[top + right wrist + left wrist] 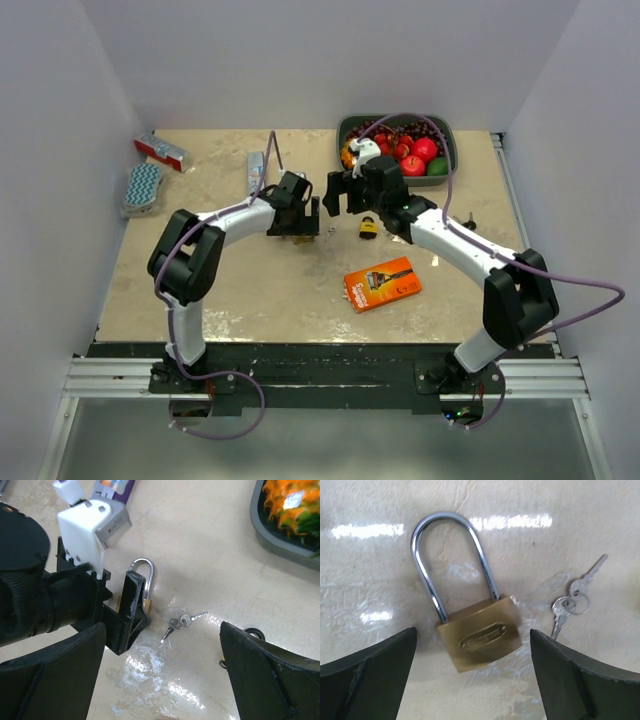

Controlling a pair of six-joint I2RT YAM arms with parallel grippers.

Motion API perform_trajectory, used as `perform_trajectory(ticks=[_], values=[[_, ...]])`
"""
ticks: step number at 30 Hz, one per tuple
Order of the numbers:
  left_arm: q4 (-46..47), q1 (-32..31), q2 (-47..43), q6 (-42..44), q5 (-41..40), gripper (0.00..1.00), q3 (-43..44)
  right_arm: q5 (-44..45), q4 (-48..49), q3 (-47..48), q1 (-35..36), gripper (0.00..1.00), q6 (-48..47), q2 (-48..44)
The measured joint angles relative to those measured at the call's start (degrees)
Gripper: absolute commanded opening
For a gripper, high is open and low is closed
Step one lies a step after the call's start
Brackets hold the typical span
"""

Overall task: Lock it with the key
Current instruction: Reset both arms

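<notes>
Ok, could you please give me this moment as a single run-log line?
left gripper: open, straddling padlock | right gripper: open, facing keys | padlock: flat on table | keys: beside padlock, loose

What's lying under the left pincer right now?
The brass padlock lies flat on the table, inside the open left pincer, touching neither finger. The keys lie beside it, apart. Its keyhole end cannot be seen.
</notes>
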Motion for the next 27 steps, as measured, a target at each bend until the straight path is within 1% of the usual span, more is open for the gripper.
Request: perform_trajectory(ticks=[4, 8, 11, 14, 17, 20, 22, 27], values=[[-2.84, 0.31, -3.3, 2.99, 0.33, 0.99, -1.11, -0.02, 0.0, -0.04, 0.0, 0.99, -1.16, -3.5], [-3.52, 0.59, -12.44, 7.28, 2.43, 0.99, -1.62, 0.02, 0.0, -0.02, -0.37, 0.99, -2.43, -8.33], [-3.65, 1.84, -19.76, 10.75, 5.84, 0.99, -0.59, 0.37, -0.13, -0.02, -1.73, 0.99, -2.97, -12.26], [-4.17, 6.03, -24.87, 14.38, 12.13, 0.99, 2.14, 0.63, -1.01, -0.09, -4.92, 0.99, -3.56, -16.59], [-5.95, 12.57, -26.51, 16.98, 17.22, 0.99, 5.46, 1.09, -2.12, -1.4, -9.6, 0.99, -3.87, -21.35], [-8.31, 17.99, -26.69, 20.48, 18.21, 0.99, 6.88, 1.4, -3.1, -4.79, -14.12, 0.99, -4.48, -26.43], [-8.87, 19.47, -27.82, 23.63, 17.31, 0.99, 4.68, 1.4, -4.15, -8.37, -16.44, 0.99, -5.49, -29.79], [-8.72, 18.6, -33.97, 28.76, 16.76, 0.99, -8.94, 1.05, -8.24, -18.36, -17.53, 0.99, -8.41, -35.8]])
